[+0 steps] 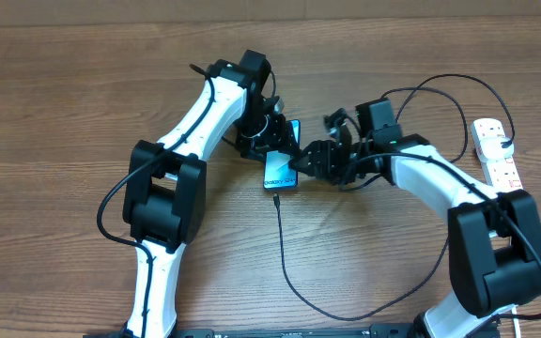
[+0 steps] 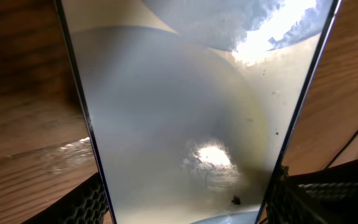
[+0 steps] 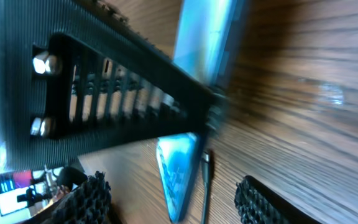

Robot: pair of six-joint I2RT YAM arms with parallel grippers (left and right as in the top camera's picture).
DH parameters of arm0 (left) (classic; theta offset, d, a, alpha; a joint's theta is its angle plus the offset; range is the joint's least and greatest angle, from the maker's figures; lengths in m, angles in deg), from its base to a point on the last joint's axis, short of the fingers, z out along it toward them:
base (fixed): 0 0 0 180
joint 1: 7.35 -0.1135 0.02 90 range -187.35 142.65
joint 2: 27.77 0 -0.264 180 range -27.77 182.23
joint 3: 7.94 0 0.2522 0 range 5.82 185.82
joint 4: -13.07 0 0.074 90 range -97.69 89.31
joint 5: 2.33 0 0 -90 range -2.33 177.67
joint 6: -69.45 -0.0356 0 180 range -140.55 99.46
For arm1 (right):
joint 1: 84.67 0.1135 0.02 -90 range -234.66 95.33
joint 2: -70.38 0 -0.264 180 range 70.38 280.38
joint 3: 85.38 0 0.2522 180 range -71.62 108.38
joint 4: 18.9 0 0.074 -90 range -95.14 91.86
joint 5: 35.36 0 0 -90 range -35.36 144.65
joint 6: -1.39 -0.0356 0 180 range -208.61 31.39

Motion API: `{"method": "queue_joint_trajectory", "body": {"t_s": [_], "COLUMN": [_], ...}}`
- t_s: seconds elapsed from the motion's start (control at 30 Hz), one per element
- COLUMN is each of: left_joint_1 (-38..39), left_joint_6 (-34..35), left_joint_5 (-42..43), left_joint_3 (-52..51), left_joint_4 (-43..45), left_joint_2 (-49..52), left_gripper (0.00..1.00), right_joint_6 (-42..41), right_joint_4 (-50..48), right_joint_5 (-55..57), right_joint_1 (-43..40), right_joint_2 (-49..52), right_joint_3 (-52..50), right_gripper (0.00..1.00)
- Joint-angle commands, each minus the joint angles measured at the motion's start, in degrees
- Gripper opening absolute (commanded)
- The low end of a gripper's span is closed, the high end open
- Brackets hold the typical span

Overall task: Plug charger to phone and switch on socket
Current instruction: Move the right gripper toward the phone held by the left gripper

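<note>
- Gripping the phone (image 1: 281, 172) by its side edges, left gripper (image 1: 269, 141) holds it tilted near table (image 1: 64, 94) centre.
- charger (image 1: 285, 253) tip lies at phone's lower short edge, along its long axis; not seated.
- right gripper (image 3: 176, 199) is at phone's right side edge, jaws apart, nothing pinched.
- socket (image 1: 496, 150) sits by the table's right edge, nearer the right arm (image 1: 440, 183).

Charger (image 1: 287, 268) runs nearward from the phone (image 1: 281, 169), just short of touching it; socket (image 1: 496, 150) far right on table (image 1: 54, 103).
</note>
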Motion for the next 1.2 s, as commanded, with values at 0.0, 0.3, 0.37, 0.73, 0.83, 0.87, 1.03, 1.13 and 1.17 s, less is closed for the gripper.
{"method": "queue_joint_trajectory", "body": {"t_s": [0.0,0.3,0.37,0.73,0.83,0.87,1.03,1.13,1.17], "left_joint_1": [0.6,0.7,0.7,0.9,1.1,1.2,1.4,1.4,1.4], "left_joint_6": [-1.1,-3.2,-3.3,-4.2,-4.5,-4.6,-4.6,-4.6,-4.6], "left_joint_5": [3.4,9.6,10.0,10.0,10.0,10.0,9.9,9.9,9.9], "left_joint_3": [1.6,1.6,1.6,1.6,1.6,1.6,1.6,1.6,1.6], "left_joint_4": [0.0,-0.2,-0.2,-1.5,-1.5,-1.5,-1.2,-1.1,-1.1], "left_joint_2": [0.2,0.2,0.2,0.2,0.2,0.2,0.2,0.2,0.2], "left_gripper": [0.63,0.63,0.63,0.63,0.63,0.64,0.67,1.00,1.00], "right_joint_6": [-3.7,-8.7,-8.7,-8.7,-8.7,-8.7,-8.7,-8.7,-8.7], "right_joint_4": [-1.0,-2.3,-2.3,-6.5,-7.6,-7.9,-7.9,-7.9,-7.9], "right_joint_5": [3.7,9.6,10.7,11.2,11.2,11.2,11.2,11.2,11.2], "right_joint_1": [2.0,3.7,3.7,3.8,3.9,3.9,3.9,3.9,3.9], "right_joint_2": [0.0,0.0,0.0,0.0,0.0,0.0,0.0,0.0,0.0], "right_joint_3": [1.0,1.0,1.0,1.0,1.0,1.0,1.0,1.0,1.0], "right_gripper": [0.66,0.57,0.54,0.36,0.29,0.25,0.04,0.04,0.04]}}
